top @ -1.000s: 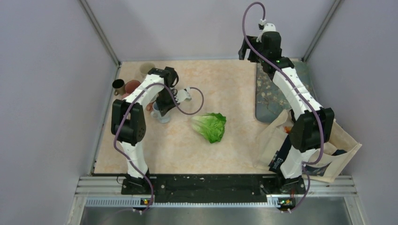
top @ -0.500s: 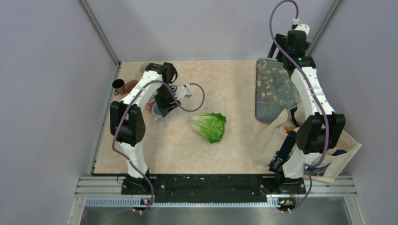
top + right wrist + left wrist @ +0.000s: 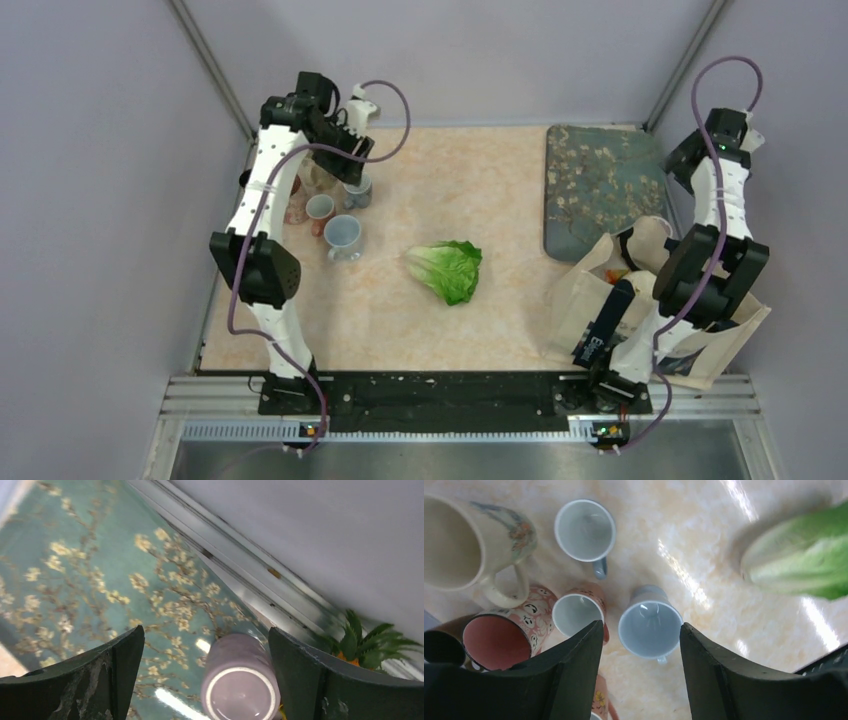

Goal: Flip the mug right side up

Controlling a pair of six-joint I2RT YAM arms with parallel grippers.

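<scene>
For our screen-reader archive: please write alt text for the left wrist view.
The left gripper, open, hangs over an upright pale blue mug on a marble-patterned table. More upright mugs cluster beside it; a green lettuce lies at the right edge.

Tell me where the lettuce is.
In the top view the lettuce lies mid-table, right of the pale blue mug and left of the bag.

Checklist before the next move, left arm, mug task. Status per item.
1. Pale blue ceramic mug mouth up: ok.
2. Left gripper open, holding nothing: ok.
3. Mug apart from small pink mug: ok.
4. Green lettuce head apart from mug: ok.
5. Right gripper open, empty: ok.
6. Lilac cylinder cup right way up: cannot tell.
</scene>
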